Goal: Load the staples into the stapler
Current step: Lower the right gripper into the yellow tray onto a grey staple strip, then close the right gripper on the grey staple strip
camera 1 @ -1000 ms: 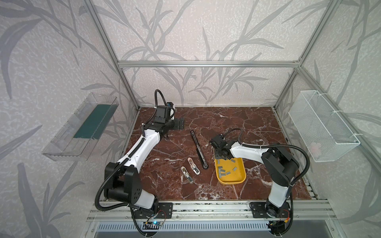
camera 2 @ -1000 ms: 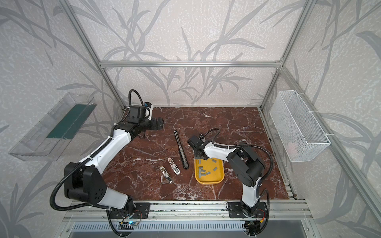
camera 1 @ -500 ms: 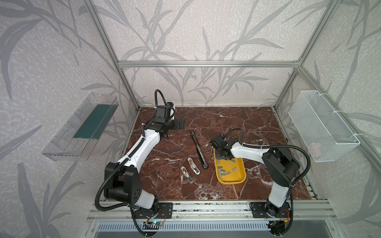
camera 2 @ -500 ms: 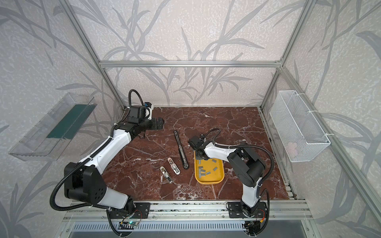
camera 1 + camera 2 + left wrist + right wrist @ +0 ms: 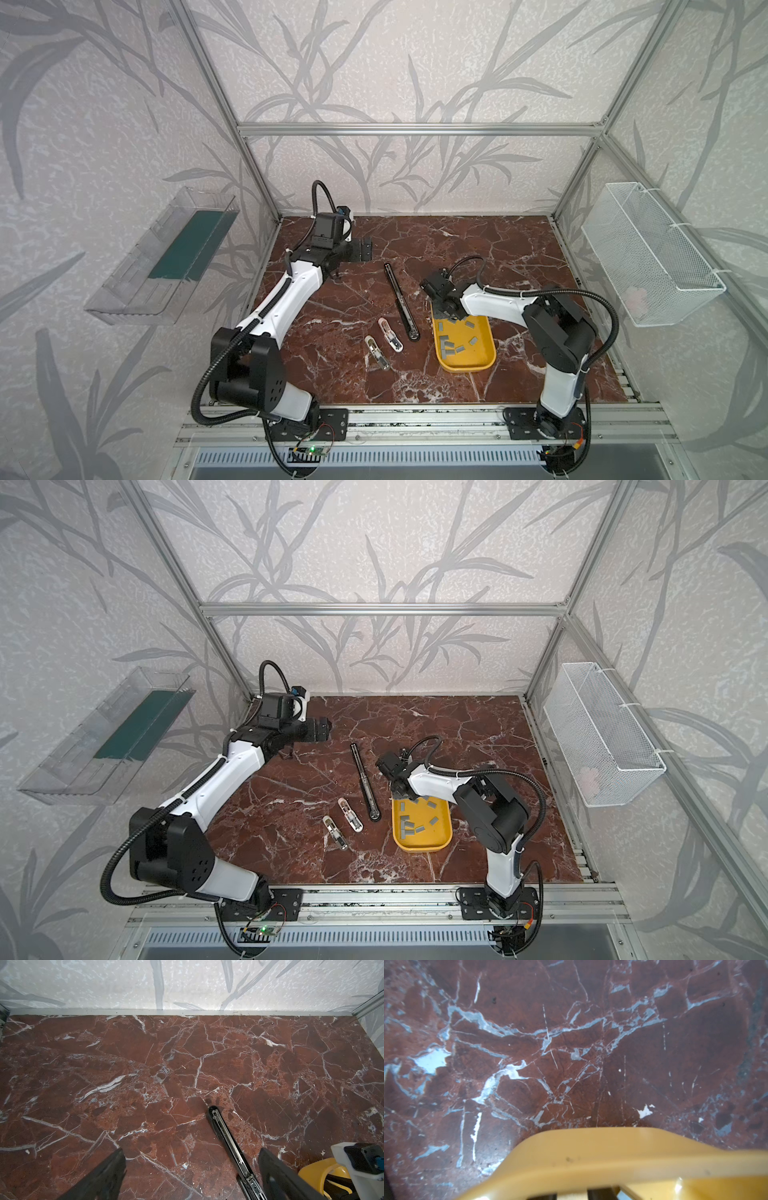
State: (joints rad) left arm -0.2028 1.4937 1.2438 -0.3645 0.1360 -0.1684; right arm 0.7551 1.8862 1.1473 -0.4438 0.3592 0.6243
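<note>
hardly a move: right gripper down in the tray corner

since a moment ago my right gripper (image 5: 448, 308) has only nudged a little at the far end of the shallow yellow plastic tray (image 5: 465, 366); my left arm has not stirred. the small flat grey metal staple strips (image 5: 451, 347) lie scattered in that tray, none loaded yet.

to do this pick well, i think i should pinch a single strip across its long edges. then i should lift it level, clear of the rim and of its neighbours.

my right wrist pitches steeply down, forearm stretched low over the red-brown marble desk (image 5: 478, 245). its fingers dip behind the tray's rim, and i cannot tell whether they pinch a strip.

my left gripper (image 5: 191, 1176) hangs spread wide and empty at the back left, aimed over the far end of the long black bar with a metal channel (image 5: 228, 1142). two small pale staplers (image 5: 390, 334) lie by that bar's near end.
</note>
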